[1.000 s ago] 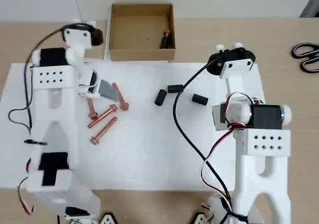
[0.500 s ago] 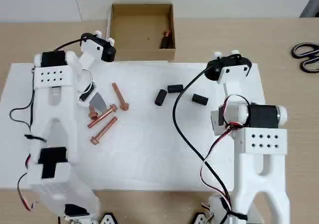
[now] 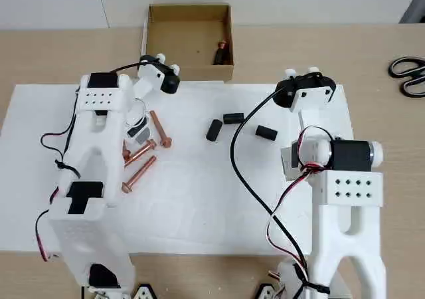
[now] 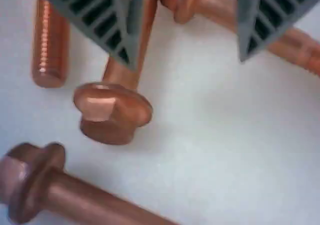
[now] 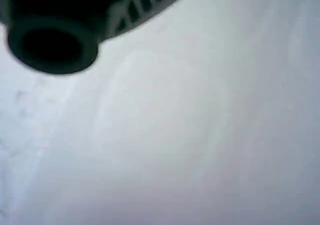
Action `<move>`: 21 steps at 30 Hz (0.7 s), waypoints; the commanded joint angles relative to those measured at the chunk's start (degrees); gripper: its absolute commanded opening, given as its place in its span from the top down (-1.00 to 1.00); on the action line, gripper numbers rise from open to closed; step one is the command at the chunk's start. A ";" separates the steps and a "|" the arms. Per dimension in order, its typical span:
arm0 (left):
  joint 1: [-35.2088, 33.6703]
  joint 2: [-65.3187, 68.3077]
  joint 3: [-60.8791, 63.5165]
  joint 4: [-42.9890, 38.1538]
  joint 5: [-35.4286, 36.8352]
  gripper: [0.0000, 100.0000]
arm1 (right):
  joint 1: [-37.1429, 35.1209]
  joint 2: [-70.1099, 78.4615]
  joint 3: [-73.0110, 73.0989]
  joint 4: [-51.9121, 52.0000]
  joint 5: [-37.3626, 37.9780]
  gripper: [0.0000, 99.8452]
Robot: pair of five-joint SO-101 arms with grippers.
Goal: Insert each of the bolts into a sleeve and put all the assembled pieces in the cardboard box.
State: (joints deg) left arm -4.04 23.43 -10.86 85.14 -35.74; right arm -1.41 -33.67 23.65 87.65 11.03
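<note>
Left arm's parked over the bolts (image 3: 139, 154), right one's got a sleeve (image 5: 50, 47)
Left gripper (image 4: 187, 50) hangs with its fingers spread just above the four copper bolts on the white mat (image 3: 199, 199). Right gripper (image 5: 75, 30) looks clamped on that black sleeve. Three loose sleeves (image 3: 233, 118) lie mid-mat, and one assembled piece (image 3: 221, 50) sits in the cardboard box (image 3: 189, 73).

Cardboard box (image 3: 174, 46) at the far side of the table, with one bolt-in-sleeve piece (image 3: 220, 52) against its right wall. On the white mat (image 3: 199, 206) there are three loose black sleeves (image 3: 213, 130) mid-mat and copper bolts (image 3: 141, 153) clustered at the left. Left gripper (image 3: 137, 131) low over the bolts — right arm (image 3: 332, 159) just beside the sleeves. Scissors (image 3: 406, 75) off the mat, far right.
</note>
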 commanded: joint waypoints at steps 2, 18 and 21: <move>0.44 -0.53 -0.22 0.88 -2.11 0.76 | 0.40 -1.98 -0.44 -1.10 0.79 0.99; 2.29 2.99 -0.04 1.49 -3.69 0.76 | 0.31 -1.54 -0.26 -1.89 0.79 0.99; 2.20 6.24 -0.22 0.26 -3.69 0.76 | 0.31 -1.63 -0.26 -1.89 0.79 0.99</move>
State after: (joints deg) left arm -2.02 28.97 -10.42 86.46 -38.90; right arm -1.41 -33.67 23.65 86.59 11.03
